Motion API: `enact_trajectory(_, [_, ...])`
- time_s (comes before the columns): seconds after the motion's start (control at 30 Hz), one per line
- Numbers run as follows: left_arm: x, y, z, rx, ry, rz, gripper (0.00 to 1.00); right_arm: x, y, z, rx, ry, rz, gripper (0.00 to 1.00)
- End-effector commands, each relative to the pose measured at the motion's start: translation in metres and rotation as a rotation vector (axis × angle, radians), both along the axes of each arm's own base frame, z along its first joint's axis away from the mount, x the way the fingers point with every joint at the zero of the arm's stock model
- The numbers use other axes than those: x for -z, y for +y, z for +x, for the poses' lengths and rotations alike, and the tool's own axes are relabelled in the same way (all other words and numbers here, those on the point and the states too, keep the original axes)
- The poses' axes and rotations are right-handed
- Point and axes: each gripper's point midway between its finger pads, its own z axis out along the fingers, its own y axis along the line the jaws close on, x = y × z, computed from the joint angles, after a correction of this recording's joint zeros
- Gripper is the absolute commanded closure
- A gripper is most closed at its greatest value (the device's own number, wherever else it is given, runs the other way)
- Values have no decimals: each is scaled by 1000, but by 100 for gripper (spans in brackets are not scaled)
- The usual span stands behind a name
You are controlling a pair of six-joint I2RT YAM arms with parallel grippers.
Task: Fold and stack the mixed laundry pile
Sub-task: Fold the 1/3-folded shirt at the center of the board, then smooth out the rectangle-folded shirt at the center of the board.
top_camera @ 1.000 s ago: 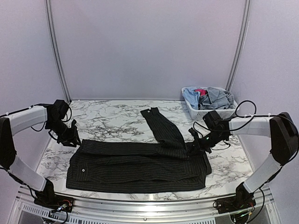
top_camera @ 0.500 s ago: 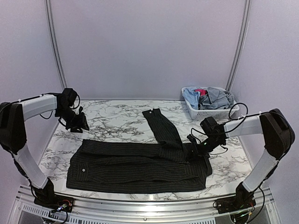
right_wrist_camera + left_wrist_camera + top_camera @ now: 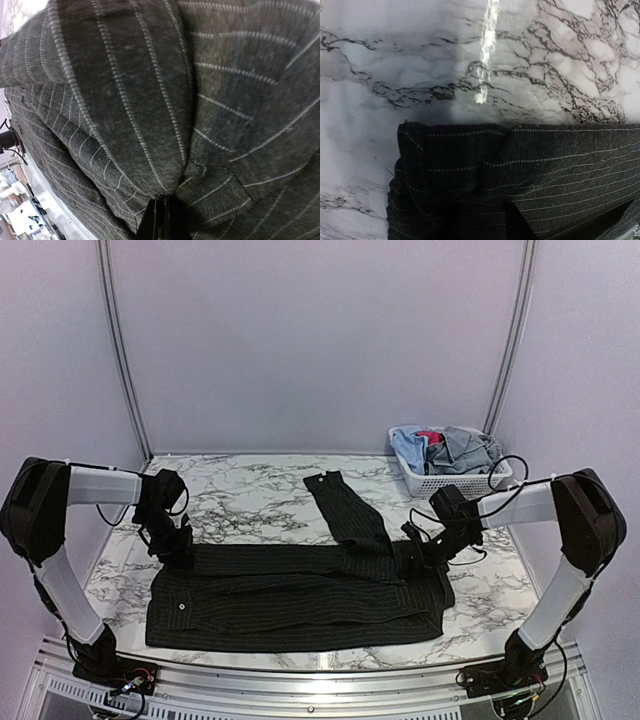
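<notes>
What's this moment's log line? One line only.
left gripper: at black pinstriped shirt far-left corner, grip unclear | right gripper: shut on its right edge

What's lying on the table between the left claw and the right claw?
The black pinstriped shirt spans the stretch from left claw to right claw, seen in the top view.

black cloth button shirt [image 3: 300,590], white pinstripes | white marble table top [image 3: 250,502], grey-black veining | 1 o'clock: white plastic lattice basket [image 3: 440,483]; light blue, grey-blue, pink-red soft garments [image 3: 470,448]
</notes>
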Motion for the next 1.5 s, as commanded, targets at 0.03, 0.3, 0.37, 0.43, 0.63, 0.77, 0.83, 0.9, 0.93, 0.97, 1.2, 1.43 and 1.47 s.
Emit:
enact_trajectory(0.03, [10,19,2,-45,-9,74,70,-42,-3,24,-7,-126,4,89])
enact_trajectory(0.3, [1,10,10,-25,-35,31,67,-82,-20,40,18,-258,-58,64])
enact_trajectory(0.37, [-2,9,12,-24,-43,25,65,-77,-18,36,10,-230,-73,62])
enact_trajectory(0.43, [-12,4,19,-12,-74,0,61,-78,-9,36,2,-255,-81,55])
enact_trajectory(0.63, [-27,2,29,12,-128,-7,52,-94,4,89,-10,-366,-127,52])
enact_trajectory(0.77, [-43,-3,41,33,-181,-28,38,-107,26,140,-31,-440,-135,46])
enact_trajectory(0.83, [-55,-4,49,44,-223,-34,29,-108,38,164,-40,-471,-141,45])
enact_trajectory(0.9, [-67,-5,56,53,-267,-37,18,-108,56,191,-51,-507,-140,44])
enact_trajectory(0.93, [-74,-6,60,54,-288,-39,12,-103,63,201,-57,-515,-143,43])
enact_trajectory(0.97, [-80,-6,63,53,-305,-39,8,-102,71,212,-62,-532,-147,43])
enact_trajectory(1.2, [-106,-12,72,50,-370,-80,1,-63,102,272,-73,-583,-196,38])
enact_trajectory(1.43, [-113,-15,77,39,-383,-96,1,-41,111,311,-51,-662,-247,27])
enact_trajectory(1.47, [-112,-14,78,37,-382,-88,1,-39,111,316,-47,-677,-258,26])
